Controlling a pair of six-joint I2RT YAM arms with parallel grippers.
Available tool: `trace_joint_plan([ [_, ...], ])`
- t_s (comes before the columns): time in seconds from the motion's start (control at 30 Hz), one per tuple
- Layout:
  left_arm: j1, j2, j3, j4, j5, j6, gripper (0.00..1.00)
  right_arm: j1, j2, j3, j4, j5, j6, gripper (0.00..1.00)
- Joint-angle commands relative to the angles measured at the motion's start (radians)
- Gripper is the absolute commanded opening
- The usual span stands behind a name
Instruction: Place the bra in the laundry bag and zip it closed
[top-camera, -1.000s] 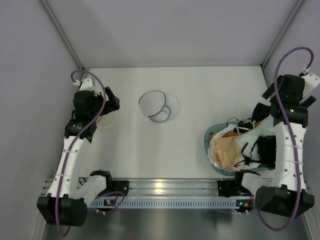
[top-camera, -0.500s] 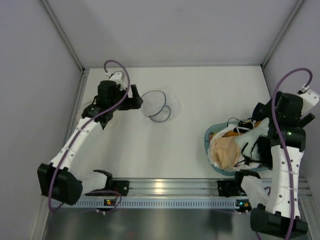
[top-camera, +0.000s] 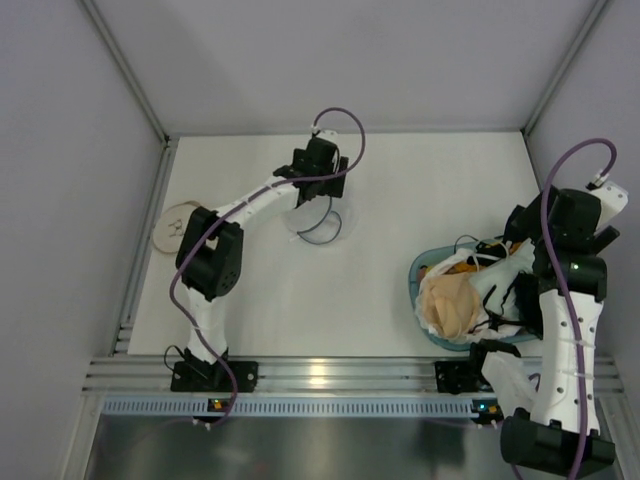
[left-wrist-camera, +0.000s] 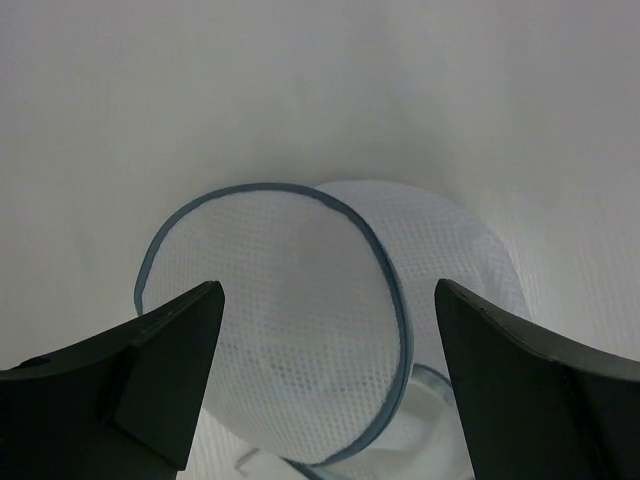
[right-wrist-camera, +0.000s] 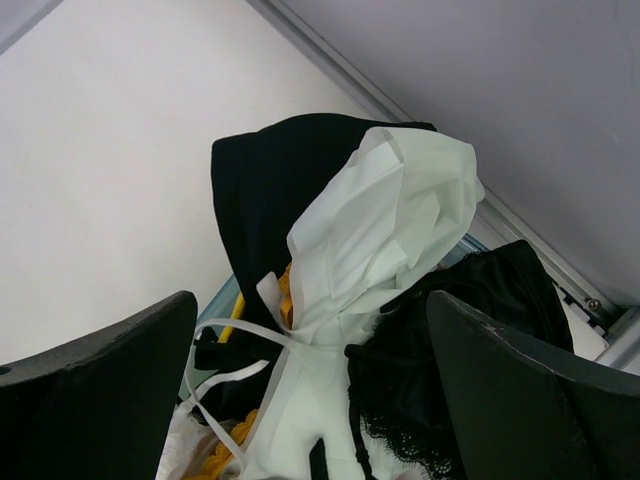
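Left gripper is spread wide and holds nothing. It hangs over the laundry bag, which rests on the white table at the far centre, well apart from the garments. Right gripper is also spread wide and empty, poised above the blue basket near my right arm's base. I read the beige moulded-cup garment in that basket as the bra; it lies among a black garment, a white strappy piece and black lace. I flag four hazards. First, the bag is light mesh on thin wire hoops, so a jaw closing off-centre on the rim is likely to skid it or flip it over. Second, I cannot locate the zipper or the opening in either view, so a blind pinch may clamp the bag shut. Third, loose straps cross the pile, so a pick there may snag them and drag out several garments. Fourth, a snagged lift may tip the basket.
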Motion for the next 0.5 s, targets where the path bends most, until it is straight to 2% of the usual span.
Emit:
trace_joint_plan([
  [0.0,-0.072,0.077,0.123,0.044,-0.142,0.062,0.91,-0.003,-0.026,0.033,0.041,-0.015,0.015,0.99],
  [0.17,-0.107,0.183,0.161,0.043,-0.244,0.044,0.82,-0.004,-0.044,0.032,0.032,0.001,0.012,0.99],
  [0.37,-0.12,0.196,0.137,0.043,-0.322,0.027,0.75,-0.003,-0.043,0.04,0.021,0.026,0.012,0.99],
  [0.47,-0.12,0.192,0.12,0.044,-0.356,0.017,0.61,-0.004,-0.038,0.049,0.017,0.026,0.012,0.99],
])
